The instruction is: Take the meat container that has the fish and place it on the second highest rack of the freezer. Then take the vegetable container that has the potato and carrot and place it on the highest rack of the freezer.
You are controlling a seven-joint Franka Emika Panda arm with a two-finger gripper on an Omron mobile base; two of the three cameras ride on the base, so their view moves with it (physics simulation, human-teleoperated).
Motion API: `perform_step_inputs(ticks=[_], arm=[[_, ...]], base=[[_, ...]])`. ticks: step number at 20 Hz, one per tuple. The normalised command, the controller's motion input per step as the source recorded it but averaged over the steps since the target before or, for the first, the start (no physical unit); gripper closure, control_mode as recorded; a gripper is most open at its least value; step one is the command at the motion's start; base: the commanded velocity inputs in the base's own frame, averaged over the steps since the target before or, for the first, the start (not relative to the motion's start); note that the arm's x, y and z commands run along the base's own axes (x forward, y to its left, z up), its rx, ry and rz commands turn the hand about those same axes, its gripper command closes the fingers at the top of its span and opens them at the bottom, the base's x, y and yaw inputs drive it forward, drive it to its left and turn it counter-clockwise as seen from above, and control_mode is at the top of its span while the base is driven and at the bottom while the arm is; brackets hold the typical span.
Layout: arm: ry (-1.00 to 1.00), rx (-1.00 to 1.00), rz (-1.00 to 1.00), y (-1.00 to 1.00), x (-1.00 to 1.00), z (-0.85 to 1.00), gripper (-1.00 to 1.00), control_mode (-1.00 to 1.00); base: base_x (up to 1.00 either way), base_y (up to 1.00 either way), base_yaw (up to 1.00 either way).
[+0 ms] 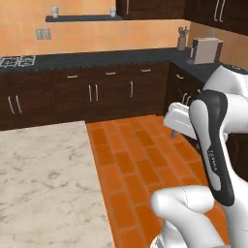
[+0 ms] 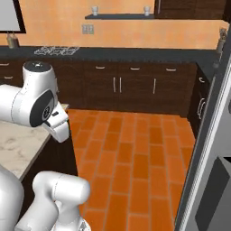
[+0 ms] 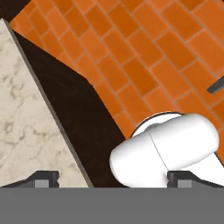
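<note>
Claw point(image 3: 112, 177) tips spread apart and empty, aimed at the tiled floor point(image 3: 144, 65); marble surface point(image 3: 26, 113) lies alongside, containers unseen.

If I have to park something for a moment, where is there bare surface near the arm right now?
The marble counter left of the arm is bare across its visible top, bordered by the orange tile floor. The dark back counter has open stretches between the stove grates and the corner, where a white appliance and utensil holder crowd it.
</note>
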Motion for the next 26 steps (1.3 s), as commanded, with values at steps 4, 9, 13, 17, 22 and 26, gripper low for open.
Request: perform_step_inputs(ticks=[4, 9, 13, 17, 22, 26], arm=[[0.0, 0.0, 0.0, 0.0, 0.0, 0.0, -1.0, 1.0], [0.0, 0.0, 0.0, 0.0, 0.0, 0.0, -1.0, 1.0], [0.0, 0.0, 0.0, 0.0, 0.0, 0.0, -1.0, 1.0], [0.0, 0.0, 0.0, 0.0, 0.0, 0.0, -1.0, 1.0], [0.0, 0.0, 0.0, 0.0, 0.0, 0.0, -1.0, 1.0], [0.0, 0.0, 0.0, 0.0, 0.0, 0.0, -1.0, 1.0]], base=[[1.0, 0.3, -0.33], [1.0, 0.0, -0.29], [1.0, 0.0, -0.2], [1.0, 0.0, -0.19], [0.99, 0.05, -0.36], [0.85, 0.08, -0.52]])
